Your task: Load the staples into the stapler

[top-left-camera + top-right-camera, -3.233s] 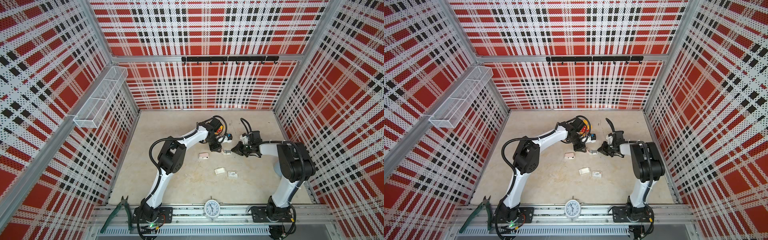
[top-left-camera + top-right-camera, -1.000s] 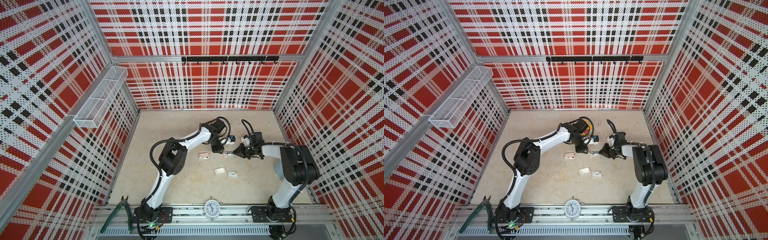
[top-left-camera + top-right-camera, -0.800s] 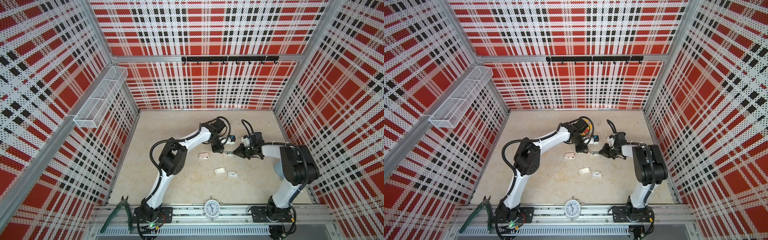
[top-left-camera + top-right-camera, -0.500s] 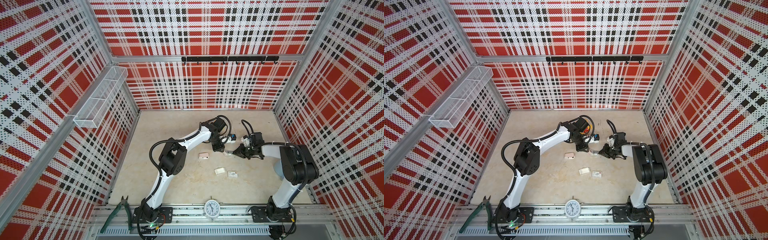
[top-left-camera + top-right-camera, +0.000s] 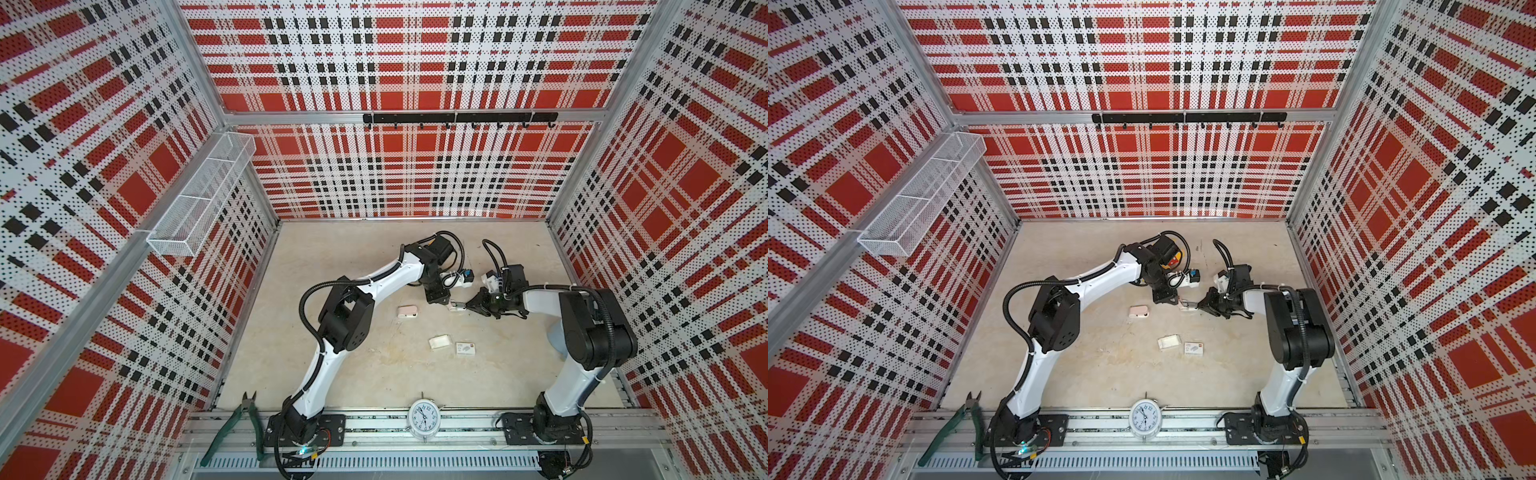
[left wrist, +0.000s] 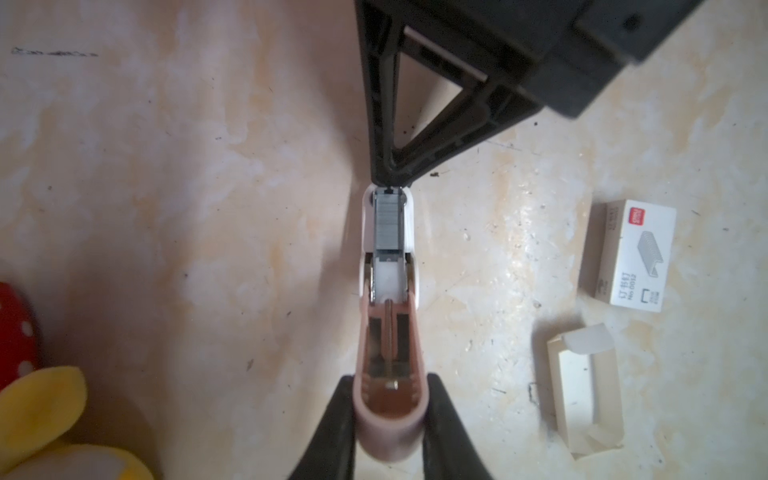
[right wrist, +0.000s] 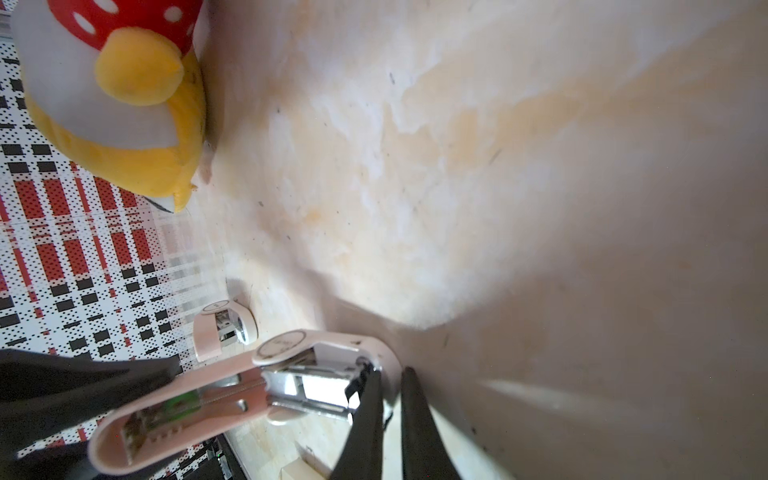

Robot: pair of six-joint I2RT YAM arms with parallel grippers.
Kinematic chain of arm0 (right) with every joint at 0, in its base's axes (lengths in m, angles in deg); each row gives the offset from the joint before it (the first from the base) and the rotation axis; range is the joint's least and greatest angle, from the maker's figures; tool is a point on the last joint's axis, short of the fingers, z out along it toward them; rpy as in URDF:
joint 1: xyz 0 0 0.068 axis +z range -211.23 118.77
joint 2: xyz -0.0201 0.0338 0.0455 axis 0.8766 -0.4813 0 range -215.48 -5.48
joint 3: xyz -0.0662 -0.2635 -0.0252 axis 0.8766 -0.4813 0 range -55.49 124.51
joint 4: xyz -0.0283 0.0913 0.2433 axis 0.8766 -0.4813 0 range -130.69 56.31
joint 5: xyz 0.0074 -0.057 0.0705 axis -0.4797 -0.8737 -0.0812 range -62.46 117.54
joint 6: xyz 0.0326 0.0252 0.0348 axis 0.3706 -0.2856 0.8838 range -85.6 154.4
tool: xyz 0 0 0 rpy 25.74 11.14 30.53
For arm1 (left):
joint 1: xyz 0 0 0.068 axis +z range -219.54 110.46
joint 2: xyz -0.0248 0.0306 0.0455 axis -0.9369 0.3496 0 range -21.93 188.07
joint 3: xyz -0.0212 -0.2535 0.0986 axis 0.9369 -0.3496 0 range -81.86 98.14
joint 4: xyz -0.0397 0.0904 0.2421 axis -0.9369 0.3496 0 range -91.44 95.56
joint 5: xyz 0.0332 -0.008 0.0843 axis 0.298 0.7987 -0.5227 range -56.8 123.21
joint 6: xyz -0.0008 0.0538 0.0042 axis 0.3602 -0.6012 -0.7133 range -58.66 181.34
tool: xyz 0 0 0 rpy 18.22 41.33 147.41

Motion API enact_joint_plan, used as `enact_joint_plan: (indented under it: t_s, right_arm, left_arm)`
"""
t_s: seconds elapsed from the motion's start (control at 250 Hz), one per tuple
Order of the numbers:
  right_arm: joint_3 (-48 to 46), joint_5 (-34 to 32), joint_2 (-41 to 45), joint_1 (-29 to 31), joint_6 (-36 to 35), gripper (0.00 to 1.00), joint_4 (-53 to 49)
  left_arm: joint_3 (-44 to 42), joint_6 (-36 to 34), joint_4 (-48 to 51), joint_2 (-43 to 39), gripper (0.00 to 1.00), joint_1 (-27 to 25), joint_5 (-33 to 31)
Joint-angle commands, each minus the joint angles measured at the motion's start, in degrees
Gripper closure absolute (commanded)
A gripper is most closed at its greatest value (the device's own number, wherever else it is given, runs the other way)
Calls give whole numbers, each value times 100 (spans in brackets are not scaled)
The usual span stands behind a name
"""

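Observation:
The pink-and-white stapler (image 6: pixel 388 291) stands open near the table's middle (image 5: pixel 455 306) (image 5: pixel 1185 306). My left gripper (image 6: pixel 390 419) is shut on the rear end of its raised pink lid (image 7: pixel 174 399). A grey strip of staples (image 6: pixel 388 224) lies in the white base's channel. My right gripper (image 7: pixel 388 374) is shut on the front nose of the base, one finger above it and one below. Only that upper finger (image 6: pixel 388 124) shows in the left wrist view. In both top views the left gripper (image 5: pixel 438 297) (image 5: pixel 1167 297) and right gripper (image 5: pixel 465 306) (image 5: pixel 1198 306) are close but do not touch.
A second pink stapler (image 5: pixel 407 311) (image 7: pixel 222 328) lies to the left. The white printed staple box (image 5: pixel 465 349) (image 6: pixel 627 253) and its open tray (image 5: pixel 439 342) (image 6: pixel 582 386) lie nearer the front. A red-yellow plush toy (image 7: pixel 116 95) sits behind. A clock (image 5: pixel 424 417) and pliers (image 5: pixel 245 419) rest on the front rail.
Since the earliest frames my left gripper has shifted slightly right, toward the right gripper. Over the last second both arms have hardly moved.

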Motion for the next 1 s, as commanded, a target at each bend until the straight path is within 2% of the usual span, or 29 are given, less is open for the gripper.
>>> enact_joint_plan:
  t_s: [0.0,0.996]
  right_arm:
    - [69,64,-131,9,-155,89,156]
    - [299,-119,-201,161,-275,90,-81]
  left_arm:
    - [307,-178,158,105,76,-112,-2]
    - [718,-417,632,503,73,-299,-391]
